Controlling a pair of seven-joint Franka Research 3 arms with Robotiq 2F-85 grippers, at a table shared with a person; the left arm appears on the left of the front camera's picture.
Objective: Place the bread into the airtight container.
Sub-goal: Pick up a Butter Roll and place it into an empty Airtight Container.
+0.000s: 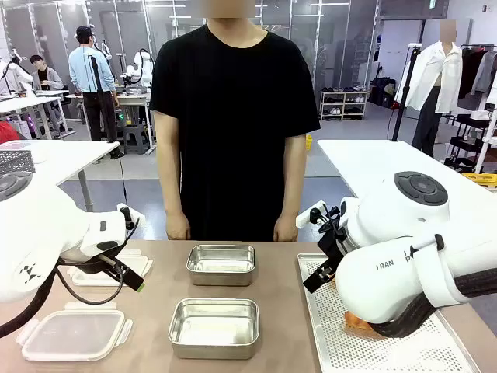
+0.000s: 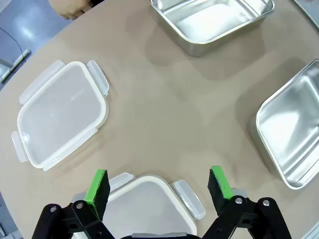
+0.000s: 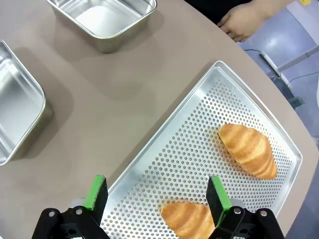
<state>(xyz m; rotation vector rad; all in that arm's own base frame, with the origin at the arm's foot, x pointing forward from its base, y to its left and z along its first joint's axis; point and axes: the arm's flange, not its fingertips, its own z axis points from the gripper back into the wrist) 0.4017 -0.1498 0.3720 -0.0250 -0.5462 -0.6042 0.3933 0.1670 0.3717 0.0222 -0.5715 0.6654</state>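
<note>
**Bread on the tray, both hands open and empty**

In the right wrist view, above a perforated metal tray (image 3: 199, 129) with a raised rim and rounded corners: right hand (image 3: 157, 194), green pads spread wide, gripping nothing, aimed down at the tray. At 2 o'clock from it, flat on the tray, one croissant (image 3: 247, 149), golden, ridged and glossy. At 5 o'clock, just beside one pad, a second croissant (image 3: 187, 219), cut by the frame edge. At 11 o'clock, the far container (image 3: 104, 17), shiny steel, rectangular with rounded corners, nothing in it. At 9 o'clock, the near container (image 3: 17, 99), of the same make.

In the left wrist view: left hand (image 2: 157, 186), likewise wide open and empty, poised over a translucent plastic lid (image 2: 144, 204) with snap flaps. At 10 o'clock, apart from it, a second lid (image 2: 62, 119), flat on the desk.

In the front view: both white arms bent in from the sides, wrists low.
</note>
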